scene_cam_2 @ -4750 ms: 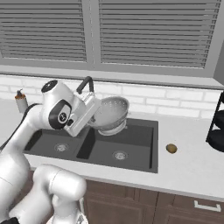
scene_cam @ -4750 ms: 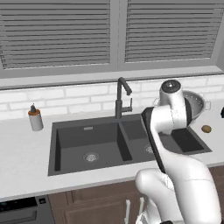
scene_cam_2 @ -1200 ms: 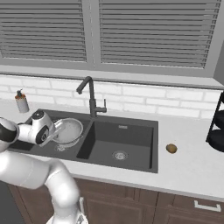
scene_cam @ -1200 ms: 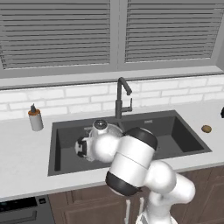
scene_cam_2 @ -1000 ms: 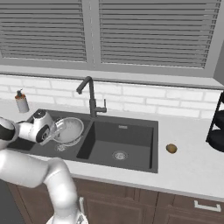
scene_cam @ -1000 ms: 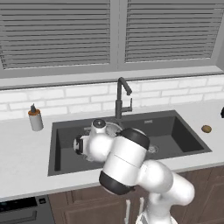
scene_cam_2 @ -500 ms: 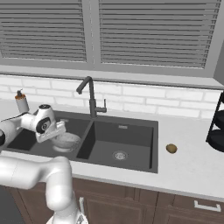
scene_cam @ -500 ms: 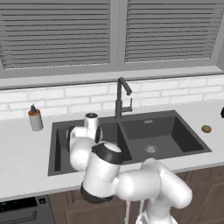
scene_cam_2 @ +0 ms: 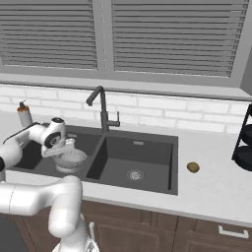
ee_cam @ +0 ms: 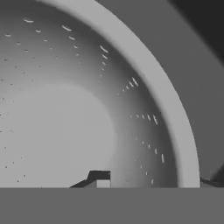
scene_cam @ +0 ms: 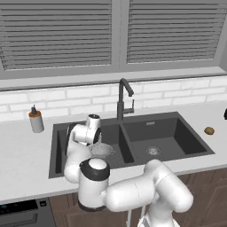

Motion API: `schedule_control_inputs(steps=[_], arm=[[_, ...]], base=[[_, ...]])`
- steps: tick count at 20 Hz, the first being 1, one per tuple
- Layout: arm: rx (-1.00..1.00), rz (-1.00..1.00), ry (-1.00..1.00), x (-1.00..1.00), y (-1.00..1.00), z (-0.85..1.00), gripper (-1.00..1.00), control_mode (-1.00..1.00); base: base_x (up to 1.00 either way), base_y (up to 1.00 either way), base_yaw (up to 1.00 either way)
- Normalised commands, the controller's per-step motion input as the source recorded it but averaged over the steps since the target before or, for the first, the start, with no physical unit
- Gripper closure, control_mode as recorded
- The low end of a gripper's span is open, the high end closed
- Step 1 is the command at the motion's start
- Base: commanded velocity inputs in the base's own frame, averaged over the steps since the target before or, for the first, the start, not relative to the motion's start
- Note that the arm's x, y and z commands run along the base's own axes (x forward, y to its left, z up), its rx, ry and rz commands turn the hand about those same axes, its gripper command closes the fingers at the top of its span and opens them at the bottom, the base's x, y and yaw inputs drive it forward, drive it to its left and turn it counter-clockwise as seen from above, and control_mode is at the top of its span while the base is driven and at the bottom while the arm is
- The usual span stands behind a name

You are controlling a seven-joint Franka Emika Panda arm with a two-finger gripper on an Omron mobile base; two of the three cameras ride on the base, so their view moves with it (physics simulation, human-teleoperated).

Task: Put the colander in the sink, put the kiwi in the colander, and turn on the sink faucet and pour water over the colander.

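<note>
- Left base view: the colander (scene_cam: 102,150) sits in the left basin of the sink (scene_cam: 177,126), just beside the centre divider. The gripper (scene_cam: 98,142) hangs directly over its rim; finger spacing cannot be determined. The kiwi (scene_cam: 209,131) lies on the counter (scene_cam: 26,155) right of the sink, well apart. The sink faucet (scene_cam: 123,99) stands behind the divider, a soap dispenser (scene_cam: 35,120) far left.
- Right base view: the gripper (scene_cam_2: 65,146) touches the colander (scene_cam_2: 70,160) top in the left basin; the kiwi (scene_cam_2: 193,167) rests right of the sink (scene_cam_2: 147,147).
- Hand view: the perforated colander (ee_cam: 144,87) interior is very close; one dark fingertip (ee_cam: 99,176) shows inside the bowl; a grip cannot be confirmed.
</note>
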Motion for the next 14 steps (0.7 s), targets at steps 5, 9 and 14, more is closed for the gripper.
schedule_control_inputs(steps=[5, 9, 14], arm=[[-0.02, -0.75, -0.23, 0.10, -0.23, -1.00, 1.00, -1.00], [-0.08, -0.76, -0.28, 0.00, -0.11, -1.00, 1.00, -1.00], [-0.17, -0.78, -0.23, 0.00, 0.08, -1.00, 1.00, -1.00]], base=[[0.00, 0.00, 0.00], [0.00, 0.00, 0.00], [0.00, 0.00, 0.00]])
